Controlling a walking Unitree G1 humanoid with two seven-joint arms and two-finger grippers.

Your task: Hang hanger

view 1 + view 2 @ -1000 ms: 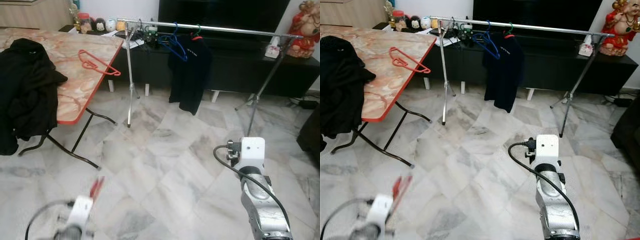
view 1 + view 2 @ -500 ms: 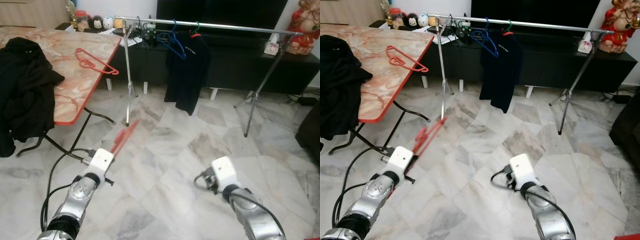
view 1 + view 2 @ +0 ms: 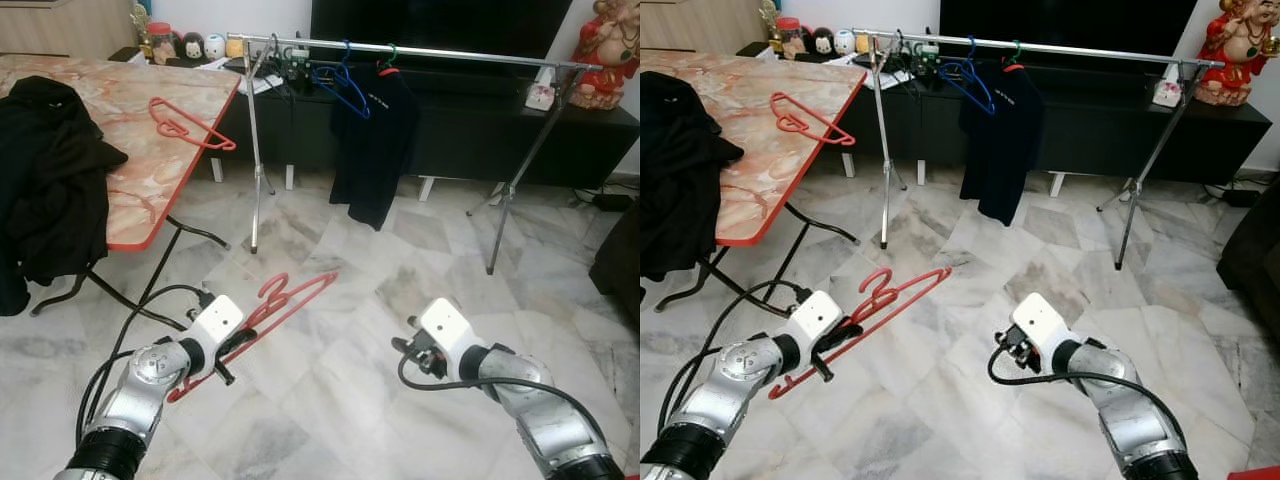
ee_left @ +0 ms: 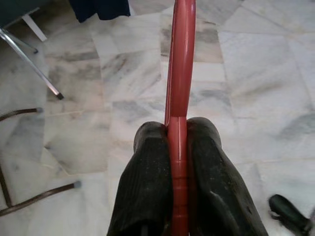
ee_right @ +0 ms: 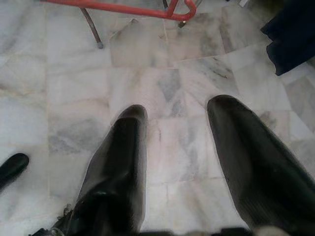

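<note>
The left gripper [image 4: 178, 147] is clamped tight on the upper sloping arm of a red plastic clothes hanger [image 3: 290, 300], both black fingers pressed flat against it, held low over the white marble floor [image 3: 330, 400] at about seven o'clock in the head view, the hook pointing up toward one o'clock. The long silver metal clothes rail [image 3: 470, 55] stands well apart at twelve o'clock, carrying a blue hanger [image 3: 345, 85] and a dark navy shirt [image 3: 375, 140]. To do this step well, I judge the robot should walk closer, lift the hanger above the rail with the hook turned across it, and lower onto the bare stretch at one o'clock before letting go. The right gripper [image 5: 177, 147] hangs spread wide and empty over the floor at five o'clock. No brand, label or legible writing can be made out.
</note>
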